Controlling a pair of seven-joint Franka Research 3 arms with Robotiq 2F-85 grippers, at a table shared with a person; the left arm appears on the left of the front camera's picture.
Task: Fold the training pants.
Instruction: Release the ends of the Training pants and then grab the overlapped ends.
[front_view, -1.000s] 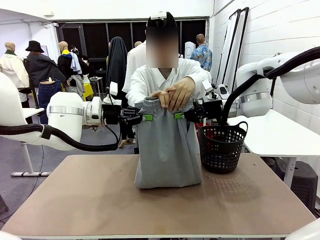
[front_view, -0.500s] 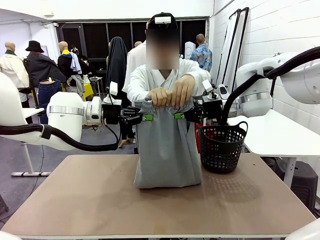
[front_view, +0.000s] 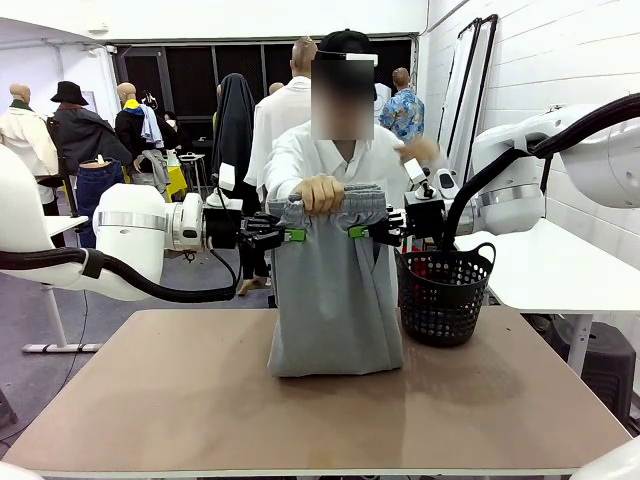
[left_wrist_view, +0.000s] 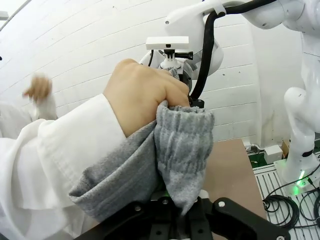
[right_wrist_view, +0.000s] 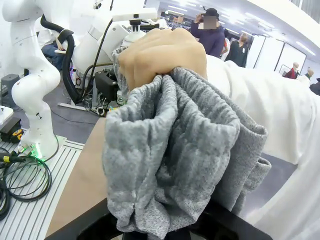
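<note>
Plain light grey is seen on the training pants (front_view: 335, 300), ribbed at the waistband. The basket (front_view: 440, 300), centre right, is black and perforated. The surface (front_view: 200, 410) is matt tan-brown. The left gripper (front_view: 298, 235) and right gripper (front_view: 354, 232) are black, padded green. The person's sleeve (left_wrist_view: 65, 150) is white.

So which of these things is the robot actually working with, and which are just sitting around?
In the job: training pants, hanging with the hems on the table; left fingers and right fingers, each pinching the waistband; person's hand gripping its top.
Lying about: black basket, standing on the table beside the pants.
</note>
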